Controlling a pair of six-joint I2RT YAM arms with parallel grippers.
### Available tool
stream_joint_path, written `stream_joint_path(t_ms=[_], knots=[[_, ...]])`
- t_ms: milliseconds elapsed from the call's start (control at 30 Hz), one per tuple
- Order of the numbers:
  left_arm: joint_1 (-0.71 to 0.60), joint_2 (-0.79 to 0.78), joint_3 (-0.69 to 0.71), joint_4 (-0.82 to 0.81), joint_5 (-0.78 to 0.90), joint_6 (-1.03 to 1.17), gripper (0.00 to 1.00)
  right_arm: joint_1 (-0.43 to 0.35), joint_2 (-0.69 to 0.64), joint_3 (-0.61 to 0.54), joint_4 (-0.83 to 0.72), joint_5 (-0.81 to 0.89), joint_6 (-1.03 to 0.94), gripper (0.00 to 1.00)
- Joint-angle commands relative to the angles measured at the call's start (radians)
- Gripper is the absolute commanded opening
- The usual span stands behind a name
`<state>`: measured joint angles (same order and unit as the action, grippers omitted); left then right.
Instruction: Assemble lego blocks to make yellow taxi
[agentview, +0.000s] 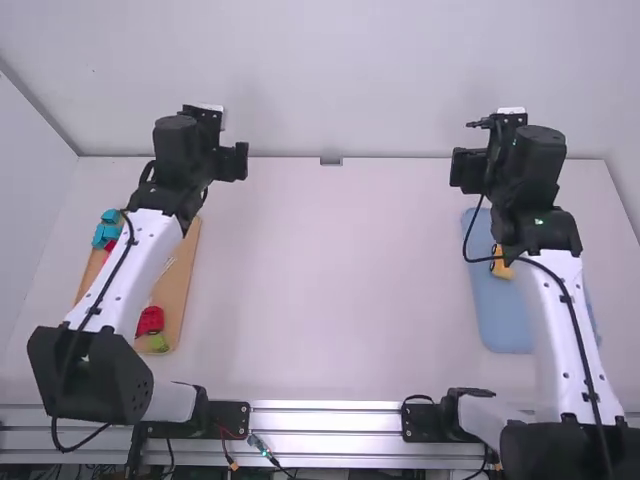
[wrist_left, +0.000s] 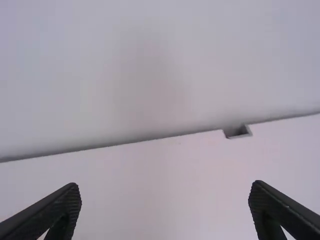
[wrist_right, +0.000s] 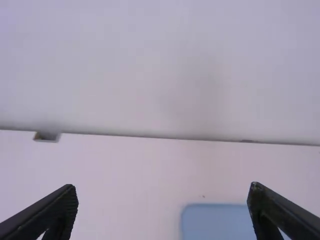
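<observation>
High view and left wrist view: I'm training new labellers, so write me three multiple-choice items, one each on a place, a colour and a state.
1. Where on the table is the blue mat?
A) left side
B) middle
C) right side

2. What colour is the piece on the mat?
A) yellow
B) green
C) purple

3. How is the left gripper?
A) shut on a block
B) open
C) shut, empty

1 C: it lies partly beneath the right arm.
2 A: yellow shows against the blue.
3 B: its fingers stand wide apart.
</observation>
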<state>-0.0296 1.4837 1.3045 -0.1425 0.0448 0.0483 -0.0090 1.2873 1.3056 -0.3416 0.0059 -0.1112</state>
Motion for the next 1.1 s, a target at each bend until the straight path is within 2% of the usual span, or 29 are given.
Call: stream_joint_path(t_ms=[0, 267, 567, 1067], knots=[[0.03, -0.063, -0.035, 0.024, -0.045, -0.048, 0.86, 0.009, -0.049, -0.041, 0.023, -0.006, 0.059, 0.86], [0.03, -0.19, -0.162, 0.142, -0.045, -0.048, 0.74, 0.009, -0.181, -0.174, 0.156, -0.006, 0.111, 0.72], [0.03, -0.365, -0.337, 0.142, -0.045, -0.048, 0.56, 0.009, -0.365, -0.358, 0.339, -0.006, 0.111, 0.54], [0.03, -0.716, -0.688, 0.142, -0.045, -0.048, 0.21, 0.009, -0.719, -0.711, 0.342, -0.006, 0.111, 0.19]])
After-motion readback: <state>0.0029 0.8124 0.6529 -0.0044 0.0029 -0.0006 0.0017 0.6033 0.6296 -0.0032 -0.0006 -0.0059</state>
